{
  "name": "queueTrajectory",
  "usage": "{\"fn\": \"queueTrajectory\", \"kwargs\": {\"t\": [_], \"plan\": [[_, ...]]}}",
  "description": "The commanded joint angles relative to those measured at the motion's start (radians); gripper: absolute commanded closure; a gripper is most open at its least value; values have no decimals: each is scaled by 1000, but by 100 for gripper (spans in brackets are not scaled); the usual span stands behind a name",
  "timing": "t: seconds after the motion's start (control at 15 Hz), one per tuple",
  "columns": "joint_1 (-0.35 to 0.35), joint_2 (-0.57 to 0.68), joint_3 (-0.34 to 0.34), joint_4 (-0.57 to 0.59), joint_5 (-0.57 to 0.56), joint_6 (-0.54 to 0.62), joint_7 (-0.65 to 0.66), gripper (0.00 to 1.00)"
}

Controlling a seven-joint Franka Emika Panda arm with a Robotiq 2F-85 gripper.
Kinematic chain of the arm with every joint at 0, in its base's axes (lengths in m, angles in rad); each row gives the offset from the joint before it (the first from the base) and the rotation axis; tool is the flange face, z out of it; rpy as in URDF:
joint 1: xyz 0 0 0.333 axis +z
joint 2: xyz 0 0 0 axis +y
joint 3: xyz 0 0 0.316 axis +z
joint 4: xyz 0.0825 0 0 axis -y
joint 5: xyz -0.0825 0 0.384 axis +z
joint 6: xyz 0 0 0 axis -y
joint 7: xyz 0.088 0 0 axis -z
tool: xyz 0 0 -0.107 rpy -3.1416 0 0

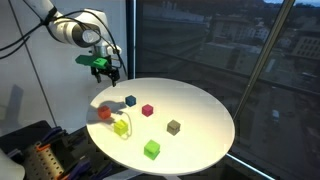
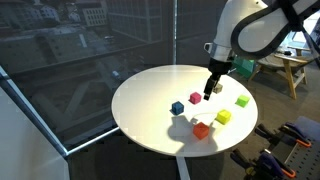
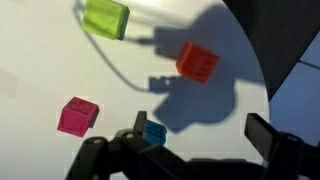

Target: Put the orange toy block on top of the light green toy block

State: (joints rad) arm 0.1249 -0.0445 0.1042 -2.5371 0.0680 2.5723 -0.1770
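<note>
**Desk** [image 1: 200,110]: round, white top, carrying six small blocks, all lying singly with none stacked.

**Tool** [image 1: 106,74]: hangs in the air above the desk, clear of every block. The jaws are spread wide and nothing is between them. In the wrist view the tool [image 3: 200,150] comes in from the bottom edge, and its shadow falls across the white surface.

**Orange block** [image 1: 104,113]: sits flat on the desk near the rim, inside the arm's shadow. It is near the light green block but apart from it. It shows in the wrist view [image 3: 197,61] and in an exterior view [image 2: 202,129].

**Light green block** [image 1: 121,127]: sits flat on the desk with nothing on top. It shows at the top of the wrist view [image 3: 105,18] and in an exterior view [image 2: 223,117].

**Blue block** [image 1: 131,101]: lies toward the middle of the desk, low in the wrist view [image 3: 153,132].

**Magenta block** [image 1: 147,110]: lies just beyond the blue one.

**Olive block** [image 1: 173,127]: stands alone, further across the desk.

**Bright green block** [image 1: 151,149]: lies close to the rim, well apart from the orange block.
</note>
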Motion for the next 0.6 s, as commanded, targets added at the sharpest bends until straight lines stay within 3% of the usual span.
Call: {"fn": "queueTrajectory", "kwargs": {"t": [0.0, 0.53], "plan": [[-1, 0, 1, 1, 0, -2, 0, 0], [-1, -2, 3, -2, -16, 3, 17, 0]]}}
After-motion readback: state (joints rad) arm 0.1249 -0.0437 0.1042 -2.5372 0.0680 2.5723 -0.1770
